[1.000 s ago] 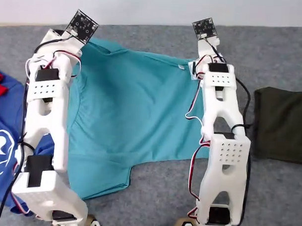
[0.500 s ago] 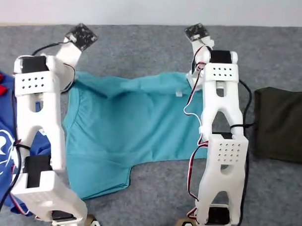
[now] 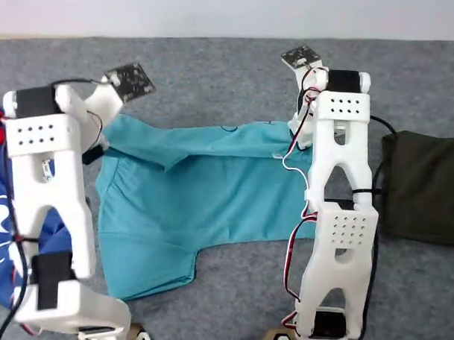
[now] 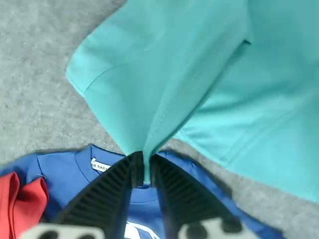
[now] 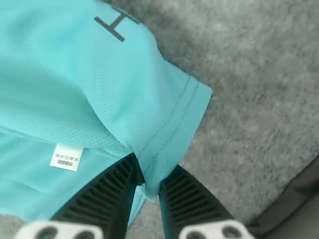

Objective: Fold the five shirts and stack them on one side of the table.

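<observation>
Clamped tight in the left gripper (image 4: 143,163) and right gripper (image 5: 149,175), the teal shirt's (image 3: 211,192) far edge has been drawn nearward, starting the fold.

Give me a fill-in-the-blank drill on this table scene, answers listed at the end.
The left gripper and right gripper are both ____ on the teal shirt.
The cloth beside the blue shirt is ____.
The folded dark green shirt lies on the ____ arm's side.
Missing words: shut, red, right.
</observation>
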Available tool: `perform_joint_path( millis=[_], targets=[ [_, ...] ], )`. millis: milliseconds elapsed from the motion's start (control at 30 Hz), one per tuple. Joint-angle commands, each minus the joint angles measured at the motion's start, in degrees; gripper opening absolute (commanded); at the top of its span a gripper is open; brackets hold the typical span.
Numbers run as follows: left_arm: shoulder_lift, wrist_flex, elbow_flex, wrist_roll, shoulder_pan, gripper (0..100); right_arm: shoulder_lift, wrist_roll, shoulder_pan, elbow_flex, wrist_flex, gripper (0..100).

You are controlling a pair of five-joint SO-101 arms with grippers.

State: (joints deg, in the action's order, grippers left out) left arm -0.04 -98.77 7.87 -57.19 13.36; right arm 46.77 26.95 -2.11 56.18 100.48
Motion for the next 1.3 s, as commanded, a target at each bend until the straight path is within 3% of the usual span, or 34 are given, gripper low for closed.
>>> perform_joint_path(
  millis=[0,633,1267],
  targets=[
    [-7.9,-1.8,-5.8,-2.5,0.4,0,-9.5,1.5,0.3,-7.0,2.4,1.0],
    [-37.0,-1.8,-40.0,-9.1,0.8,0,-38.0,4.5,-2.0,-52.4,2.2,1.1],
    [-58.3,-1.9,-45.1,-9.1,0.4,0,-44.5,10.4,3.6,-59.4,2.2,1.1]
  ],
)
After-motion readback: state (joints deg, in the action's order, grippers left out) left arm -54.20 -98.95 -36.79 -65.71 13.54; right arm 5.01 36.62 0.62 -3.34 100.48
